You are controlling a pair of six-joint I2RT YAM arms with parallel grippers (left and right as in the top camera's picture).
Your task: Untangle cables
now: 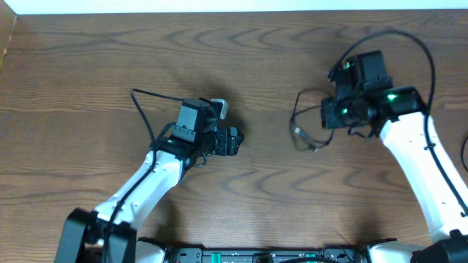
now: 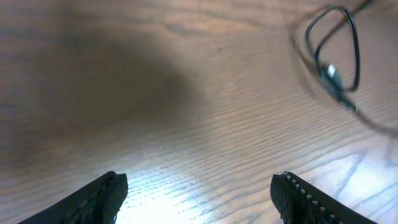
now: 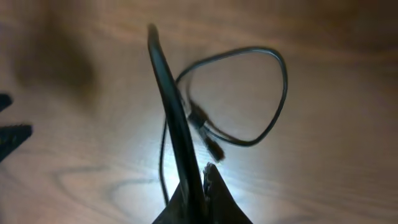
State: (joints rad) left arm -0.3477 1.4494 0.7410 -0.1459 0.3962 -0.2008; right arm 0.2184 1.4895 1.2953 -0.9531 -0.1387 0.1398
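2 arms reach over the wooden counter (image 1: 88, 51) in the overhead view. My left claw (image 1: 235, 140) sits near the middle, and my right claw (image 1: 325, 117) is on the right side at 1 looped black cable (image 1: 300, 135).

On the left wrist camera, the left claw (image 2: 199, 199) stands wide. Its 2 fingertips (image 2: 109, 193) have only bare counter between them, and the black cable (image 2: 329, 74) lies well apart at upper right.

On the right wrist camera, the right claw (image 3: 199, 196) is pinched on 1 strand of the black cable (image 3: 171, 93). The rest forms 1 loop on the counter.
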